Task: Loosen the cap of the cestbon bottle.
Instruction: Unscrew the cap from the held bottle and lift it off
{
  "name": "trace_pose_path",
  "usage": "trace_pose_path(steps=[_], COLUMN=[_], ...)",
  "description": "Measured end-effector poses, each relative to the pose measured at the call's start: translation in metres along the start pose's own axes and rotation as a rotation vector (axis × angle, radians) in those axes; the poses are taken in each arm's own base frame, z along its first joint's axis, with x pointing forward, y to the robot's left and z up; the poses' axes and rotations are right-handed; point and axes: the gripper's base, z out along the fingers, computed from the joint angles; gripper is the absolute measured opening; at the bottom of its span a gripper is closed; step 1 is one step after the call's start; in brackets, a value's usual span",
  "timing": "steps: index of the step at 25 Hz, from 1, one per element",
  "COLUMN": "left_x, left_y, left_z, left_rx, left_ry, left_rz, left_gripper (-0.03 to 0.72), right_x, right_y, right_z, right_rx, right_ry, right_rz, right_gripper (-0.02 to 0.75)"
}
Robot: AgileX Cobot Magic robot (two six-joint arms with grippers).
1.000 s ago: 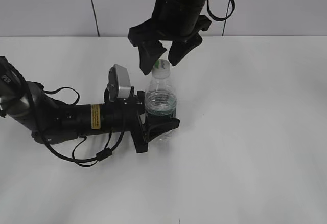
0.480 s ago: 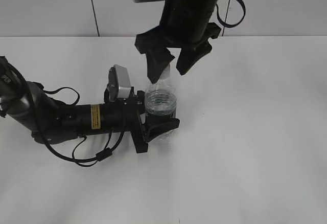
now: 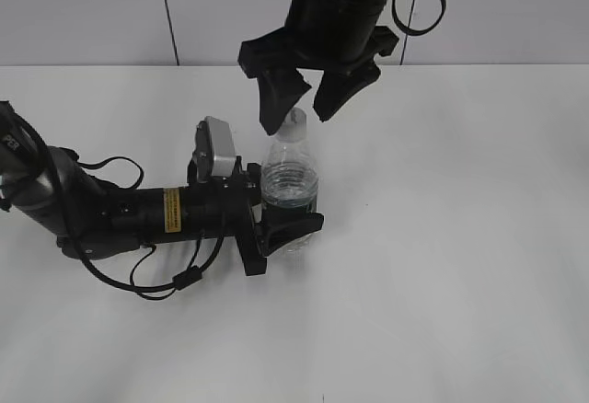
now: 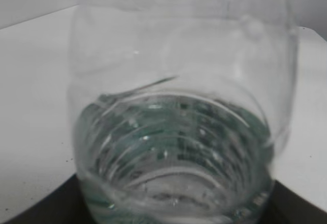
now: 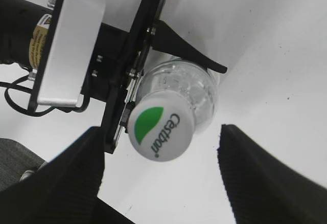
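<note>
The cestbon bottle (image 3: 290, 189), clear with a dark green band, stands upright on the white table. My left gripper (image 3: 287, 208) is shut on the bottle's lower body from the left. The bottle (image 4: 179, 106) fills the left wrist view. The white cap (image 3: 296, 127) with its green leaf mark sits on the neck. My right gripper (image 3: 306, 107) hangs open just above it, one finger on each side, neither touching. In the right wrist view the cap (image 5: 161, 126) lies between the two dark fingers (image 5: 66, 183), a little nearer the left one.
The left arm (image 3: 138, 212) lies low across the table's left side with loose cables (image 3: 175, 279) beside it. Bare white tabletop (image 3: 460, 237) stretches right of the bottle and in front of it. A grey panelled wall (image 3: 92, 7) stands behind.
My right gripper shifted slightly right, dipped toward the cap, then rose a little, staying open. The left gripper and the bottle have not moved.
</note>
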Motion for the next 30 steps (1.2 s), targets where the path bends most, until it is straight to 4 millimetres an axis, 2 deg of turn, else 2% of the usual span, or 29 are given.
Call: trace_pose_path(steps=[11,19,24,30], left_x=[0.000,0.000,0.000,0.000], left_y=[0.000,0.000,0.000,0.000], left_z=[0.000,0.000,0.000,0.000], left_rx=[0.000,0.000,0.000,0.001], left_ry=[0.000,0.000,0.000,0.000], left_rz=[0.000,0.000,0.000,0.000], left_gripper=[0.411,0.411,0.411,0.411], right_x=[-0.001,-0.004,-0.004,-0.005], right_y=[-0.002,-0.001,-0.003,-0.003], right_z=[0.007,0.003,0.010,0.012], right_rx=[0.001,0.005,0.006,0.007], right_ry=[0.014,-0.003,0.012,0.016], right_rz=[0.004,-0.001,0.001,0.002], right_gripper=[0.526,0.526,0.526,0.479])
